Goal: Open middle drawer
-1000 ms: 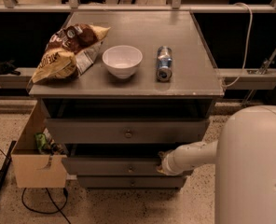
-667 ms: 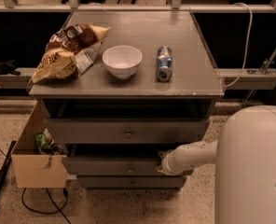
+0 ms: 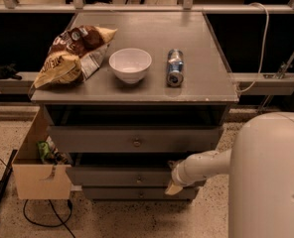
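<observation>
The grey cabinet has three drawer fronts stacked. The middle drawer [image 3: 117,176] is the wide shallow front with a small round knob [image 3: 139,179] at its centre. It sits below the taller top drawer [image 3: 87,139] and above the smaller bottom drawer [image 3: 112,194]. My gripper [image 3: 174,184] is at the end of the white arm [image 3: 206,165], against the right part of the middle drawer's front, to the right of its knob. A dark gap shows above the middle drawer.
On the cabinet top [image 3: 196,83] lie a chip bag [image 3: 70,56], a white bowl [image 3: 130,64] and a can on its side [image 3: 175,67]. A cardboard box [image 3: 37,175] stands at the cabinet's left on the floor, with cables beside it. My white body [image 3: 271,177] fills the lower right.
</observation>
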Controlling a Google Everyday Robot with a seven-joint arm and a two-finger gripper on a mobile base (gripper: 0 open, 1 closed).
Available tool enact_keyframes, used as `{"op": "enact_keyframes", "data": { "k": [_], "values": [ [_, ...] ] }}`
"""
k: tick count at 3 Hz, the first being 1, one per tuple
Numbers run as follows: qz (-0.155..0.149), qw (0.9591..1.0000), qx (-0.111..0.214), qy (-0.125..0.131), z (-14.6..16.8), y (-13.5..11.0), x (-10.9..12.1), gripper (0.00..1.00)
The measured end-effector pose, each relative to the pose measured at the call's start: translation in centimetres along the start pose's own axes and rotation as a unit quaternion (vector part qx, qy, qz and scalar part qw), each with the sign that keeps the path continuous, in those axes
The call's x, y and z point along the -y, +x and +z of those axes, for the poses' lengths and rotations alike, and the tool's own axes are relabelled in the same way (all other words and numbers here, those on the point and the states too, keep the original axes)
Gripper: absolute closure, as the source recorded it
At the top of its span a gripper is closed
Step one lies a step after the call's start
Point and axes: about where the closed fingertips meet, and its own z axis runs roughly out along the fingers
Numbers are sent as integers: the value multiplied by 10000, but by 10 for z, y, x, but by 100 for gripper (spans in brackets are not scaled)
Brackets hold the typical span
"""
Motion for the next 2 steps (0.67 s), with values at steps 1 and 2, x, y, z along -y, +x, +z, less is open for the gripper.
{"op": "enact_keyframes", "data": {
  "k": [1, 2],
  "values": [
    [0, 10000, 0, 0, 0, 0, 0, 20],
    [0, 10000, 0, 0, 0, 0, 0, 44]
  ]
}}
